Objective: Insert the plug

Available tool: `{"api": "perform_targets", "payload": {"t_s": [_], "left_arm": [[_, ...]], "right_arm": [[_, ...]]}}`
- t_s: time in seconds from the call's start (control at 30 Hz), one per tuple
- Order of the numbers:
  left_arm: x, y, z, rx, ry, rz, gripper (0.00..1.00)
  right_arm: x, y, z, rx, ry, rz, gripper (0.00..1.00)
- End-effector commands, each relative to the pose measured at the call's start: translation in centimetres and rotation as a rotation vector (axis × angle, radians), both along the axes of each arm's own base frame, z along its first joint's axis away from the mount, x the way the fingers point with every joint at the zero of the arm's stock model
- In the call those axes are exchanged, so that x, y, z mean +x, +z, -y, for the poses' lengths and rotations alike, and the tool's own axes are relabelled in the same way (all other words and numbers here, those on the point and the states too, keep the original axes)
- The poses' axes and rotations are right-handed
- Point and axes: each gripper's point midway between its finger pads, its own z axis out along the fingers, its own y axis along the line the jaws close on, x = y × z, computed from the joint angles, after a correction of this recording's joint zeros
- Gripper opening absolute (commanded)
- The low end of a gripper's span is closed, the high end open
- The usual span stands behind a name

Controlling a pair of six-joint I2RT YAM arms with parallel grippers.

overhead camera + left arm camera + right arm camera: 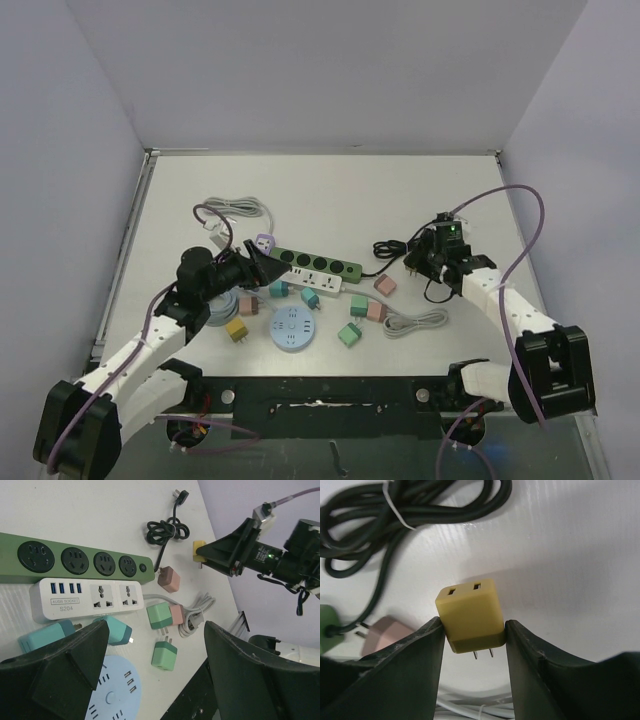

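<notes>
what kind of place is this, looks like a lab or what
Probably a robotics lab test cell: a white table walled in by plain panels, two bench-mounted arms, and a green power strip with loose plug adapters laid out as practice props.

Yellow cube plug adapter point(471, 616): centre of the right wrist frame, pinched on both sides by the right end effector point(474, 629). Two flat prongs point to frame bottom, two slots sit on the opposite face. Dark green four-outlet power strip point(318, 264): flat on the desk, mid-frame in the top view, outlets up, slanting slightly down to the right. White USB-and-socket power strip point(322, 282) lies parallel, just beside its lower edge.
</notes>
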Motion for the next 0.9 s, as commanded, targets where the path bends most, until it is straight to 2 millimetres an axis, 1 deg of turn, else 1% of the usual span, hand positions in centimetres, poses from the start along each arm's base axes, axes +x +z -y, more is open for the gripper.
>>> {"api": "perform_targets", "payload": {"t_s": [0.0, 0.07, 0.13, 0.23, 0.37, 0.43, 0.47, 0.53, 0.6, 0.63, 0.8, 0.87], "left_arm": [[2.5, 3.5, 1.3, -0.039, 0.061, 0.125, 0.75], [2.8, 3.4, 2.5, -0.037, 0.058, 0.138, 0.75], [3.1, 3.7, 3.7, -0.049, 0.052, 0.174, 0.75], [3.3, 3.2, 5.5, -0.059, 0.043, 0.199, 0.75], [3.2, 3.5, 7.7, -0.101, 0.021, 0.254, 0.75], [3.1, 3.2, 9.0, -0.113, 0.017, 0.243, 0.75], [2.9, 3.5, 9.9, -0.115, -0.002, 0.253, 0.75], [2.8, 3.0, 11.0, -0.077, -0.02, 0.247, 0.75], [3.0, 2.3, 11.1, -0.054, 0.012, 0.238, 0.75], [3.0, 2.4, 11.1, -0.06, 0.025, 0.251, 0.75], [2.9, 3.9, 10.8, -0.131, 0.063, 0.356, 0.75], [3.0, 3.8, 10.9, -0.138, 0.07, 0.363, 0.74]], "right_arm": [[2.8, 6.1, -5.2, 0.34, -0.124, 0.233, 0.43], [2.7, 7.6, -6.8, 0.421, -0.15, 0.265, 0.43], [2.5, 8.9, -8.5, 0.491, -0.154, 0.28, 0.43], [1.9, 10.6, -11.2, 0.558, -0.132, 0.285, 0.44], [1.2, 12.4, -14.8, 0.619, -0.058, 0.287, 0.44], [0.9, 13.0, -16.6, 0.643, -0.013, 0.286, 0.44], [0.8, 13.4, -17.4, 0.656, 0.003, 0.289, 0.44], [0.5, 13.9, -18.6, 0.688, 0.02, 0.288, 0.45], [0.2, 14.2, -19.6, 0.723, 0.033, 0.28, 0.45], [0.0, 14.3, -19.9, 0.736, 0.039, 0.272, 0.45], [-0.7, 14.4, -21.4, 0.768, 0.068, 0.235, 0.45], [-0.9, 14.4, -21.7, 0.769, 0.072, 0.229, 0.45]]}}
